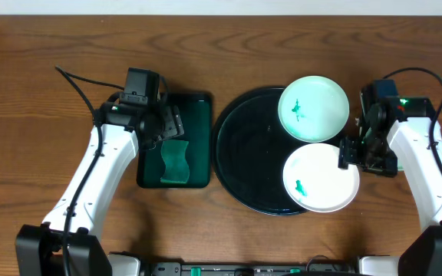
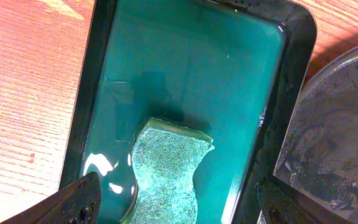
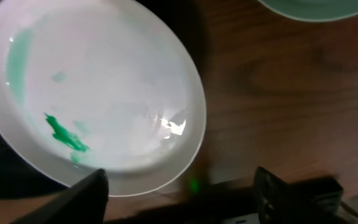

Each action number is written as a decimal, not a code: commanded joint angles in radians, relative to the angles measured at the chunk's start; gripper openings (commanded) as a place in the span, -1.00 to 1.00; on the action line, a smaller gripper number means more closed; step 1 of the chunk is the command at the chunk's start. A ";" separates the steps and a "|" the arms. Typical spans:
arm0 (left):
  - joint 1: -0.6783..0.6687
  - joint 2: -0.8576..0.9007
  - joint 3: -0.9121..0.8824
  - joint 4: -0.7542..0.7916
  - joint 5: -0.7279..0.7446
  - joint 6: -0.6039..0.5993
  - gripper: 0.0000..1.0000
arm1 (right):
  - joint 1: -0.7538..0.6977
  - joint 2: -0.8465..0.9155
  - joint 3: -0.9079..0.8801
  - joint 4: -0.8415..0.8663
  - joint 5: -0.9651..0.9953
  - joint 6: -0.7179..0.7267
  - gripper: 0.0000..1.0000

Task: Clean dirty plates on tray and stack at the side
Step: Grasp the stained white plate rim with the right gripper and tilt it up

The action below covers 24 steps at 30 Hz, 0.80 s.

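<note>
White plates [image 1: 314, 109] [image 1: 321, 178], two, green-smeared, on one black tray [image 1: 244, 153], one sponge [image 1: 175, 162] in green tray [image 1: 198, 123], left hand [image 2: 179, 208], right hand [image 3: 179, 193] both wide

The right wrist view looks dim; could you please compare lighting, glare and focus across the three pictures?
Overhead: even light, sharp, soft sheen on the black tray. Left wrist: bright, white glare on the green tray floor beside the sponge. Right wrist: dim and soft, one small highlight on the plate.
</note>
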<state>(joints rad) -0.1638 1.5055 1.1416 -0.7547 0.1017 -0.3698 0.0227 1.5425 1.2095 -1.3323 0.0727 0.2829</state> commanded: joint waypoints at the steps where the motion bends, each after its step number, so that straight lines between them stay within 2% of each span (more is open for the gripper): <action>1: 0.004 -0.002 0.020 -0.004 -0.009 -0.002 0.62 | 0.009 -0.007 -0.015 0.000 0.060 0.099 0.38; 14: 0.004 -0.002 0.020 -0.004 -0.009 -0.002 0.62 | 0.009 -0.007 -0.224 0.162 0.074 0.166 0.29; 17: 0.004 -0.002 0.020 -0.003 -0.010 -0.002 0.63 | 0.009 -0.007 -0.276 0.200 0.073 0.166 0.07; 20: 0.004 -0.002 0.020 -0.004 -0.009 -0.002 0.62 | 0.009 -0.007 -0.309 0.223 0.072 0.192 -0.06; 23: 0.004 -0.002 0.020 -0.004 -0.010 -0.002 0.62 | 0.009 -0.007 -0.321 0.237 0.048 0.192 -0.85; 24: 0.004 -0.002 0.020 -0.004 -0.009 -0.002 0.62 | 0.009 -0.007 -0.320 0.241 0.040 0.191 -0.97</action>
<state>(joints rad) -0.1638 1.5055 1.1416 -0.7551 0.1013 -0.3698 0.0227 1.5425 0.8940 -1.1019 0.1284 0.4553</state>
